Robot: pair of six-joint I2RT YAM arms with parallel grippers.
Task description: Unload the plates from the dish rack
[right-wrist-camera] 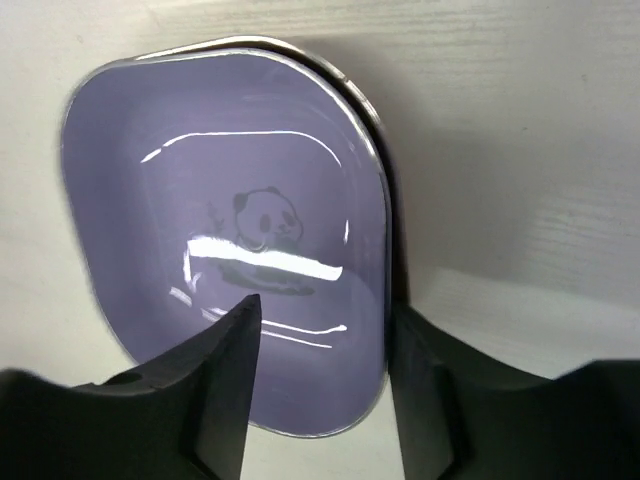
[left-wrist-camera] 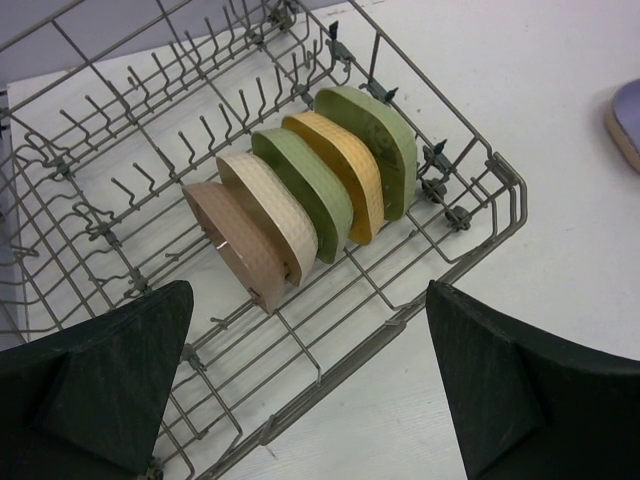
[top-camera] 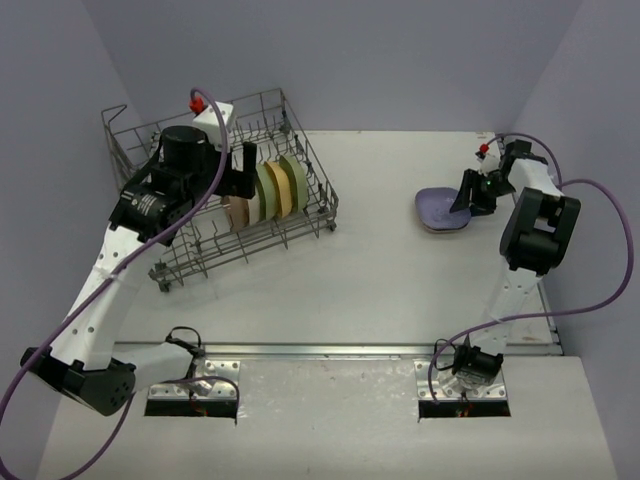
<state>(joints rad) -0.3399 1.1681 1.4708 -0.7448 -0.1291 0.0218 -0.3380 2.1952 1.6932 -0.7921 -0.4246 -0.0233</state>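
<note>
The grey wire dish rack [top-camera: 196, 262] stands at the far left. Several plates stand on edge in it in a row: brown [left-wrist-camera: 245, 255], cream [left-wrist-camera: 270, 212], green [left-wrist-camera: 305, 188], yellow [left-wrist-camera: 347, 170] and olive [left-wrist-camera: 382, 145]. My left gripper [top-camera: 246, 168] is open and empty above the rack, just beside the row; in its wrist view [left-wrist-camera: 308, 300] the brown plate is the nearest. A lavender plate [top-camera: 438, 208] with a panda print [right-wrist-camera: 200, 200] lies flat on a tan plate [left-wrist-camera: 612, 130] at the far right. My right gripper [right-wrist-camera: 320, 310] is open and straddles the lavender plate's rim.
The rack's raised sides [left-wrist-camera: 500, 190] and upright tines [left-wrist-camera: 210, 130] surround the plates. A white block with a red part [top-camera: 212, 112] sits on my left arm. Grey walls close in the table on three sides.
</note>
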